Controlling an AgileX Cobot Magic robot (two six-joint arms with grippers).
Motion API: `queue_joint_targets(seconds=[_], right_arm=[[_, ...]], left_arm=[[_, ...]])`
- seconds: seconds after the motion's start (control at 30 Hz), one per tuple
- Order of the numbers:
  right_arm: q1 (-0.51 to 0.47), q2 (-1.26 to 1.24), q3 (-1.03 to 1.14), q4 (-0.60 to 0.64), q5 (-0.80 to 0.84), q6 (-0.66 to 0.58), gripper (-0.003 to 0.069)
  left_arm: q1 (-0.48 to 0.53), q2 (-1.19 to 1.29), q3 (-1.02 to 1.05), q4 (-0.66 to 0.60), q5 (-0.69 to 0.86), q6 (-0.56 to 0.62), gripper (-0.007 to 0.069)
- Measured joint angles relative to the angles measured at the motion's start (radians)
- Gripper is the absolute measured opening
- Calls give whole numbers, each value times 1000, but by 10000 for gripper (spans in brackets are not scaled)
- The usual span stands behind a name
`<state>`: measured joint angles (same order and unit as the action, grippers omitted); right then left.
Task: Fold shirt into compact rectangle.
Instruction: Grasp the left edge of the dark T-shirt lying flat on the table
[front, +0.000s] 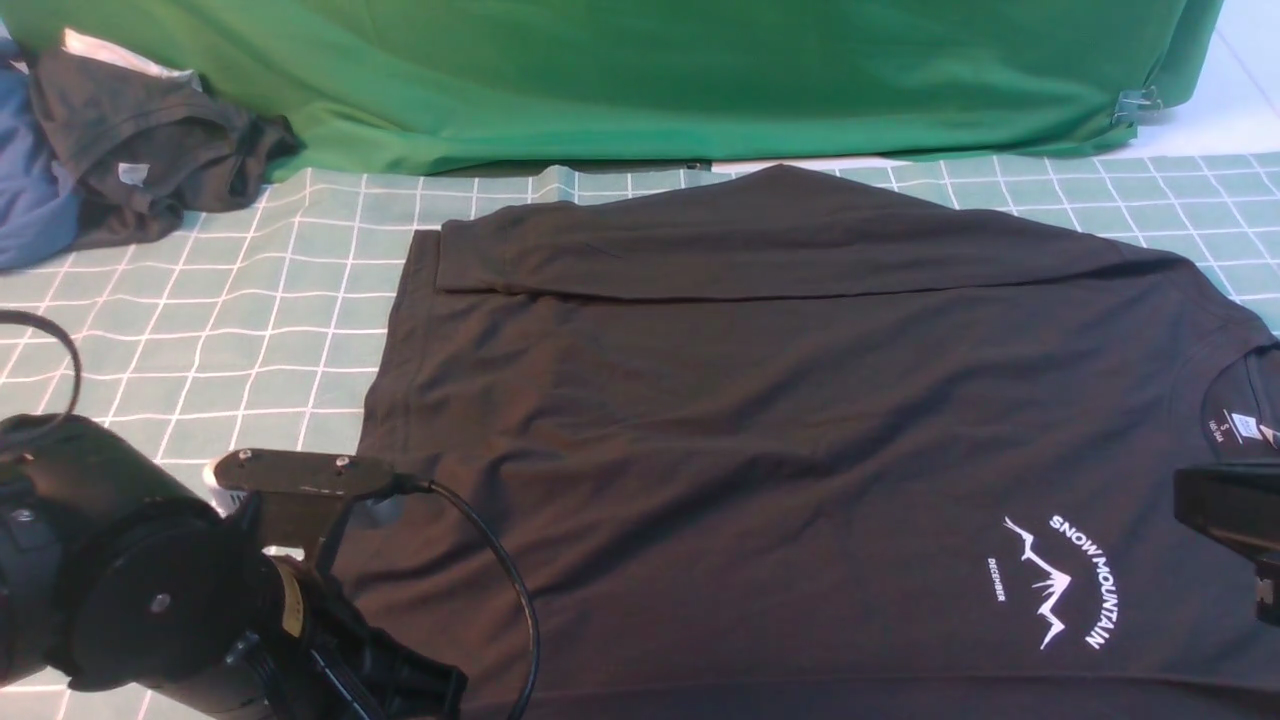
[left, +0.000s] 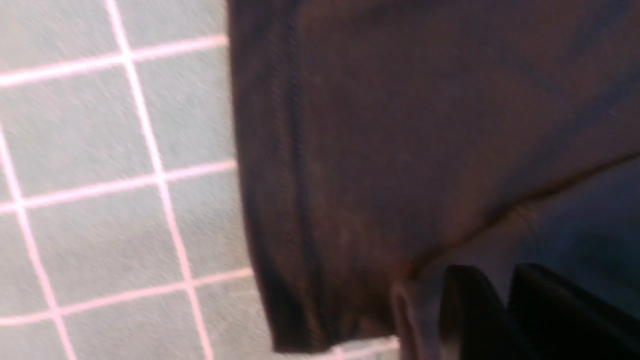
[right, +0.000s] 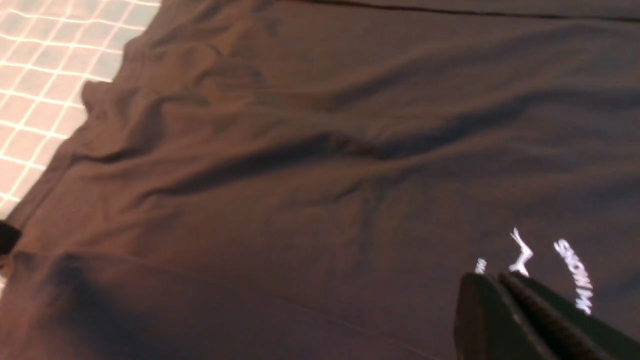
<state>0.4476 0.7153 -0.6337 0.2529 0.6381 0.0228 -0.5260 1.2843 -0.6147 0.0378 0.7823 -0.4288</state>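
Black shirt lying flat on grid mat, filling centre and right of front view, far sleeve folded across. Near-side fold seemingly starting; next needing firm cloth pinch. Left gripper hovering at hem corner, lower left, jaws nearly together, hold unclear. Right gripper sitting closed beside logo, pinching nothing visible.
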Motion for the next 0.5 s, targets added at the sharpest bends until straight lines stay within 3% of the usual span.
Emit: queue_joint_targets(seconds=[0.33, 0.5], right_arm=[[11, 0, -2, -1, -36, -1, 36], [11, 0, -2, -1, -36, -1, 38]], left_arm=[[0, 147, 0, 10, -28, -12, 497], [0, 188, 0, -29, -43, -13, 552]])
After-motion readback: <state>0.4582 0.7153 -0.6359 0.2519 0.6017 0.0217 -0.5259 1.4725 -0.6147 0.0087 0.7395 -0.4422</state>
